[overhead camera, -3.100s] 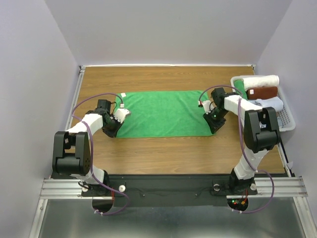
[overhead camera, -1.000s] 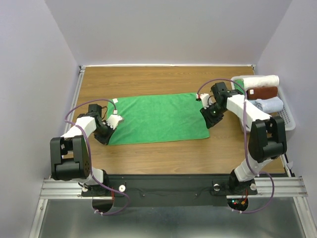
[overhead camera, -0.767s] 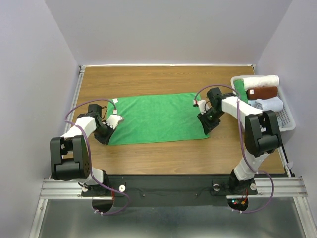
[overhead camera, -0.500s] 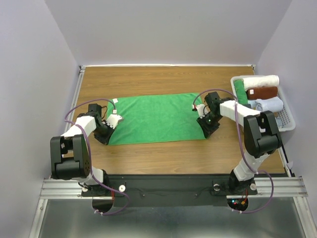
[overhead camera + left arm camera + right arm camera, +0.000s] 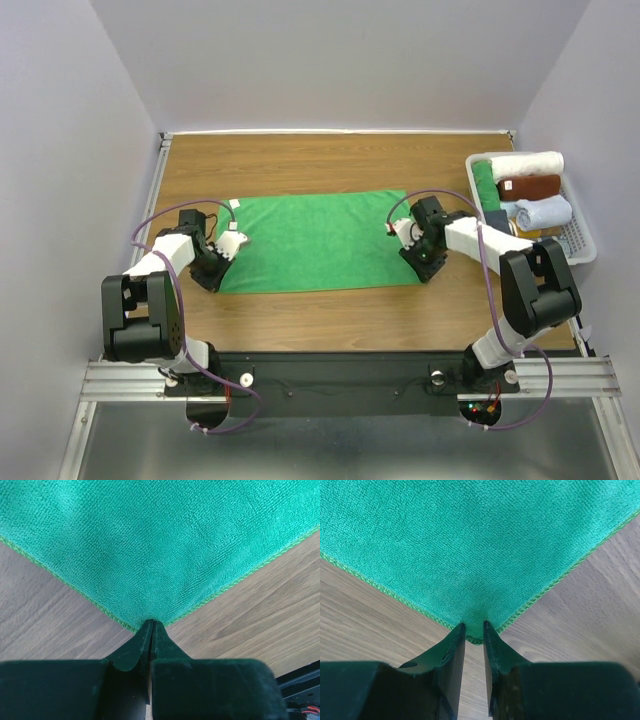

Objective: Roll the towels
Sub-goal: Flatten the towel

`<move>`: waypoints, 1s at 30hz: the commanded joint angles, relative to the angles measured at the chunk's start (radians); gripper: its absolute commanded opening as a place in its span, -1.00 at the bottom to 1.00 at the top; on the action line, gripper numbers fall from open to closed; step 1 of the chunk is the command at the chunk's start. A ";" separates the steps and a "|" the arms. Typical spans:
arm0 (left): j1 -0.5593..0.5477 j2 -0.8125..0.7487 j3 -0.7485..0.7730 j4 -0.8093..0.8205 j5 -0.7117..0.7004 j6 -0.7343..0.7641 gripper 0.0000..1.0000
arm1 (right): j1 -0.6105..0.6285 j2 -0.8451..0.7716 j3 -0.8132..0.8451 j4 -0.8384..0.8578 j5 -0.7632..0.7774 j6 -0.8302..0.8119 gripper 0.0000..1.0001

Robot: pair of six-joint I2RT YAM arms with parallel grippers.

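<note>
The bright green towel (image 5: 320, 240) lies spread flat on the wooden table. My left gripper (image 5: 212, 278) is at its near-left corner; in the left wrist view the gripper (image 5: 151, 622) is shut on the tip of that corner of the green towel (image 5: 165, 545). My right gripper (image 5: 423, 270) is at the near-right corner. In the right wrist view the right gripper (image 5: 474, 626) is open by a narrow gap, with the corner of the green towel (image 5: 470, 540) lying between its fingertips. A pale blue towel (image 5: 545, 211) sits rolled in the basket.
A white basket (image 5: 583, 240) stands at the table's right edge. It holds a cream-white roll (image 5: 525, 163), a brown roll (image 5: 530, 186) and a green roll (image 5: 485, 185). A small white part of my left gripper shows at the towel's far-left corner.
My right gripper has slid left and toward me along the towel's right edge to its near-right corner, and its jaws have stayed slightly open. The left gripper has moved a little left and toward me.
</note>
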 commanded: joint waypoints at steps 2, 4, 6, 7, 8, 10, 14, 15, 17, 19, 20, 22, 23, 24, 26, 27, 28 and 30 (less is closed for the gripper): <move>0.007 0.011 -0.003 -0.039 -0.001 0.048 -0.81 | 0.016 0.030 -0.073 -0.121 0.018 -0.019 -0.48; 0.007 0.010 -0.002 -0.049 0.007 0.054 -0.81 | 0.026 0.008 -0.058 -0.152 -0.010 -0.025 -0.47; 0.007 0.005 0.003 -0.059 0.022 0.060 -0.76 | 0.030 -0.009 -0.043 -0.172 -0.045 -0.028 -0.44; 0.007 0.002 0.012 -0.064 0.037 0.065 -0.74 | 0.030 -0.019 -0.021 -0.195 -0.062 -0.033 -0.42; 0.007 0.002 0.018 -0.070 0.045 0.064 -0.72 | 0.030 -0.035 -0.011 -0.216 -0.103 -0.036 -0.40; 0.007 0.002 0.047 -0.088 0.082 0.051 -0.70 | 0.032 -0.053 0.017 -0.232 -0.151 -0.036 -0.37; 0.007 0.004 0.121 -0.159 0.172 0.050 -0.49 | 0.038 -0.047 0.058 -0.273 -0.218 -0.030 -0.32; 0.007 -0.001 0.135 -0.173 0.186 0.054 -0.45 | 0.038 -0.052 0.084 -0.278 -0.226 -0.030 -0.28; 0.007 -0.015 0.173 -0.211 0.220 0.060 -0.39 | 0.038 -0.055 0.118 -0.289 -0.217 -0.022 -0.24; 0.007 -0.024 0.213 -0.228 0.234 0.057 -0.37 | 0.036 -0.055 0.176 -0.292 -0.191 -0.019 -0.21; 0.007 -0.027 0.230 -0.236 0.238 0.054 -0.37 | 0.036 -0.052 0.196 -0.290 -0.183 -0.018 -0.21; 0.007 -0.032 0.268 -0.228 0.242 0.021 -0.37 | 0.035 -0.034 0.276 -0.285 -0.165 -0.013 -0.17; 0.007 -0.032 0.311 -0.193 0.239 0.002 -0.36 | 0.026 -0.023 0.307 -0.275 -0.155 0.002 -0.17; 0.007 -0.032 0.331 -0.167 0.240 -0.048 -0.36 | 0.018 -0.009 0.363 -0.238 -0.130 0.017 -0.17; 0.007 -0.015 0.392 -0.092 0.246 -0.102 -0.29 | -0.023 0.055 0.434 -0.194 -0.120 0.050 -0.17; 0.007 -0.004 0.433 -0.069 0.257 -0.119 -0.18 | -0.042 0.080 0.507 -0.180 -0.119 0.060 -0.17; 0.007 0.008 0.455 -0.044 0.260 -0.136 -0.09 | -0.060 0.110 0.549 -0.172 -0.120 0.070 -0.17; 0.007 0.059 0.498 0.022 0.268 -0.194 0.03 | -0.115 0.215 0.645 -0.161 -0.117 0.093 -0.18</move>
